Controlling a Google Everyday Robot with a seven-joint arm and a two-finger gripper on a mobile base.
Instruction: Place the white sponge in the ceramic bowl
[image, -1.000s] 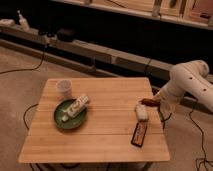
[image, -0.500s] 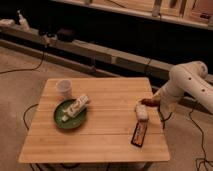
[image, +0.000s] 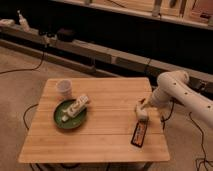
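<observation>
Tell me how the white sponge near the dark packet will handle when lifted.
The white sponge is a small soft-edged block, so probably light and squashy under a squeeze. Lying flat on the table, it is unlikely to roll. The gripper is low at it, and whether it holds it yet is unclear; a nudge might slide it.

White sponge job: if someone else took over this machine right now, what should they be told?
Gripper: low over the right side of the table, at the white sponge; whether it holds the sponge is unclear.
Ceramic bowl: left side, with a white tube-like item lying in it and a white cup behind.
Done: gripper brought to the sponge.
Left: grasp the sponge if it is not already held, carry it across and set it in the bowl.
</observation>
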